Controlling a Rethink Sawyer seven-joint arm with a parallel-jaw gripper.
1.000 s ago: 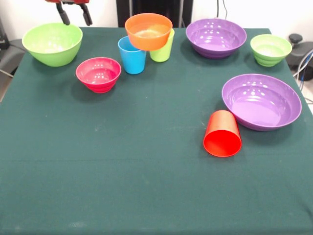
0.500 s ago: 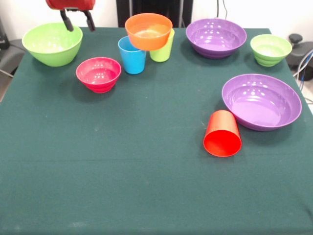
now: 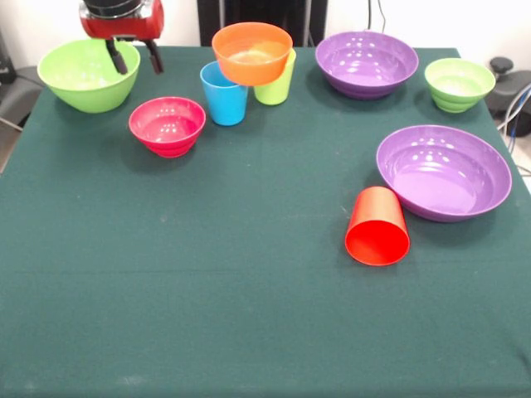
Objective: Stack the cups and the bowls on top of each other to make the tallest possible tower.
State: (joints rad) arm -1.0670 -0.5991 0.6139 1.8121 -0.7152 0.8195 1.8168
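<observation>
My gripper hangs open and empty at the far left, its two dark fingers spread over the right rim of the large lime green bowl. Just in front of it sits the pink bowl. The orange bowl stands raised, over the sky blue cup and the lime green cup; they carry it. One purple bowl and the small green bowl sit at the back right. The red cup lies on its side, touching the other purple bowl.
A dark green cloth covers the table. Dark equipment and cables lie beyond the right edge.
The gripper has come down and slightly right, from the top edge to just over the lime green bowl's right rim. Its fingers stay spread. Nothing on the table has moved.
</observation>
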